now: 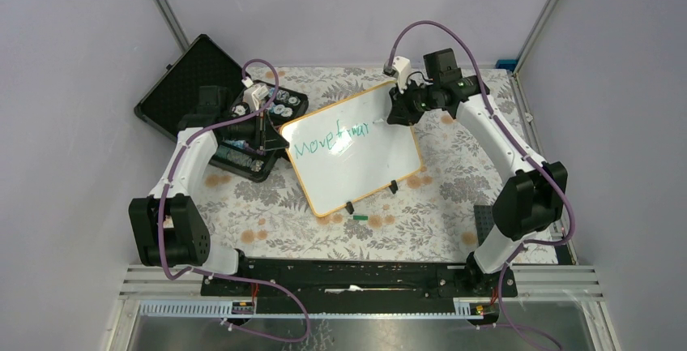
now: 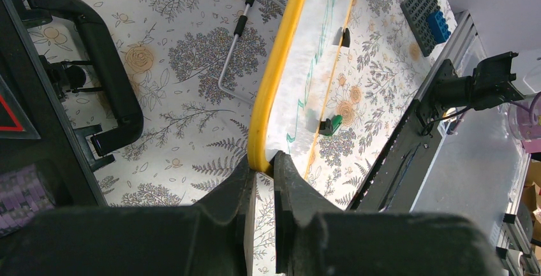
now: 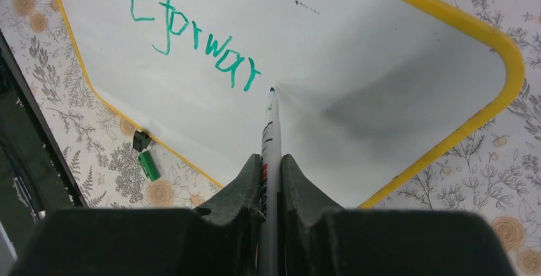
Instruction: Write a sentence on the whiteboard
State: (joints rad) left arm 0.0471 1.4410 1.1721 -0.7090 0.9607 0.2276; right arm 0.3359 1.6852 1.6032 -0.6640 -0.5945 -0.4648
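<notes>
The whiteboard [image 1: 364,174], white with a yellow rim, lies tilted on the flowered table. Green writing [image 1: 328,138] on it reads "Move forwar" in one line, and it also shows in the right wrist view [image 3: 191,30]. My left gripper [image 1: 277,135] is shut on the board's left corner rim [image 2: 274,78], with its jaws on either side of the yellow edge [image 2: 263,164]. My right gripper [image 3: 271,161] is shut on a white marker [image 3: 270,126]. The marker's tip is at the board just right of the last "r". In the top view the right gripper [image 1: 398,113] is over the board's far right part.
A black foam-lined case [image 1: 182,92] with a tray of small parts [image 1: 258,128] stands left of the board. A green marker cap [image 1: 360,217] lies near the board's front clip foot [image 1: 350,207]. A metal wire stand [image 2: 233,46] lies beyond the rim. A grey-blue block [image 2: 426,7] sits by the right arm.
</notes>
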